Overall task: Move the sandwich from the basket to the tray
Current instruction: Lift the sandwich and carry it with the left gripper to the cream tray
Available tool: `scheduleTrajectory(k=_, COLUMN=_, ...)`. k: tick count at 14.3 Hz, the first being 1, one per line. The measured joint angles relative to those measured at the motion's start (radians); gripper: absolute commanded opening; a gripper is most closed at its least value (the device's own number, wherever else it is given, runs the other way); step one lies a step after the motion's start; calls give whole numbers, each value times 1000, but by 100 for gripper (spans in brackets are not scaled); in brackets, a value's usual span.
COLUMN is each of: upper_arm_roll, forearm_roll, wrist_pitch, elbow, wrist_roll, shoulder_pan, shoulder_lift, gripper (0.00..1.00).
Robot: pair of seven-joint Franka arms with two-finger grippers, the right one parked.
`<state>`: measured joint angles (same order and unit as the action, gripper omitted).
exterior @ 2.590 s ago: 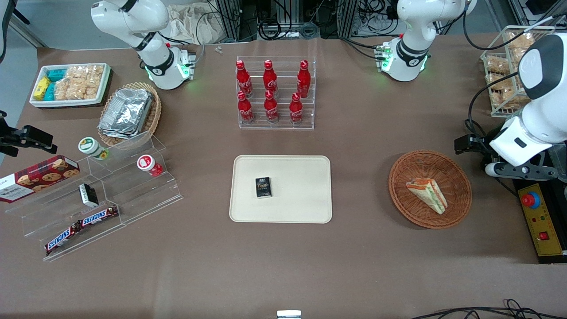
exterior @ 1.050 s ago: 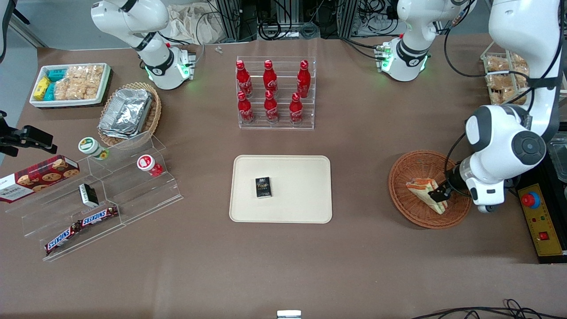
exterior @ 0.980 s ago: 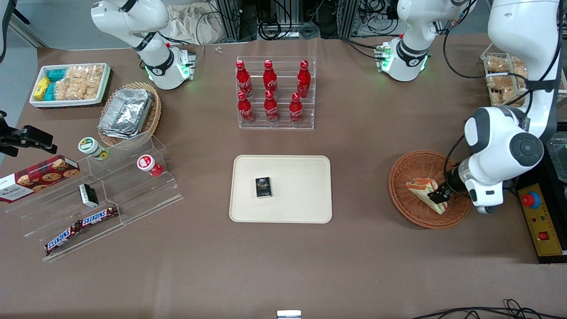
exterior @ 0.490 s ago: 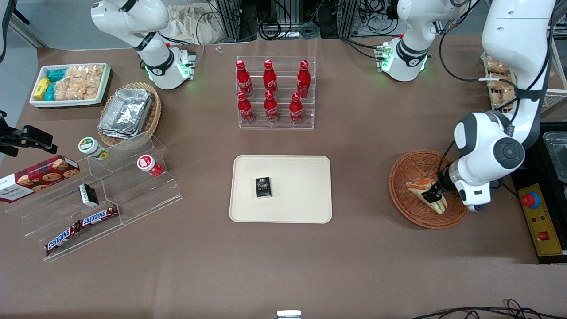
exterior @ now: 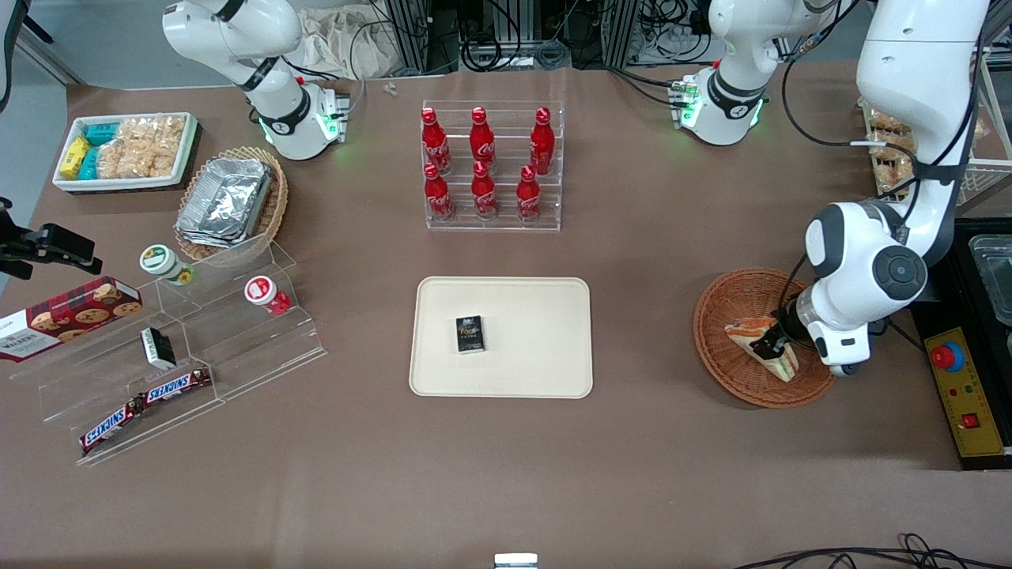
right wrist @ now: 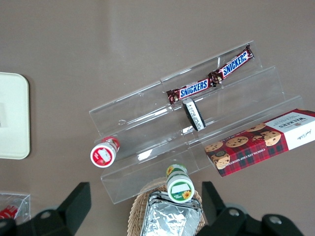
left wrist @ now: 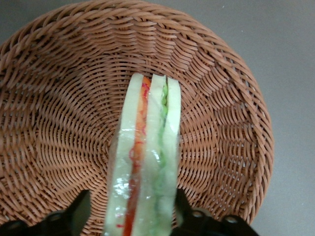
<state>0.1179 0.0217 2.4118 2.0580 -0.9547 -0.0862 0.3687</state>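
Sandwich in basket, frame right; claw straddling it. Tray at frame centre, well apart.

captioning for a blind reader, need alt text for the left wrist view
A wrapped sandwich stands on edge in a round woven basket, its orange and green fillings facing the camera. The end effector straddles it, one black finger on each side.

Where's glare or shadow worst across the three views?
Front view: soft light, a dim shadow beside the basket, glare on the foil containers. Left wrist view: the sandwich wrap glints between the tool fingers, which straddle it; the weave is sharp. Right wrist view: reflections on the acrylic stand.
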Motion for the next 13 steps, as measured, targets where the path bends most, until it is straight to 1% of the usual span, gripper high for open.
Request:
scheduleTrajectory(k=4, upper_arm_roll=0, forearm_roll=0, wrist_pitch=10, elbow=-8, wrist_roll=-18, shoulder_pan=0, shoulder_lift=1, gripper=0)
scheduleTrajectory(k=7, upper_arm_roll=5, forearm_roll=2, wrist_pitch=-4, elbow=-54, wrist_roll=-18, shoulder_pan=1, shoulder_lift=0, gripper=0)
scheduleTrajectory(k=8, upper_arm_roll=12, forearm_roll=3, wrist_pitch=-49, elbow=-97, wrist_roll=-17, shoulder_pan=1, shoulder_lift=-1, gripper=0)
scheduleTrajectory(k=10, upper_arm_roll=44, forearm_roll=4, wrist_pitch=-215, elbow=-229, wrist_roll=3, shoulder_pan=2, shoulder_lift=-3, gripper=0)
scheduleTrajectory(k=13, upper_arm_roll=132, forearm_roll=4, wrist_pitch=-471, elbow=-438, wrist_roll=113, shoulder_pan=3, shoulder_lift=-1, gripper=0)
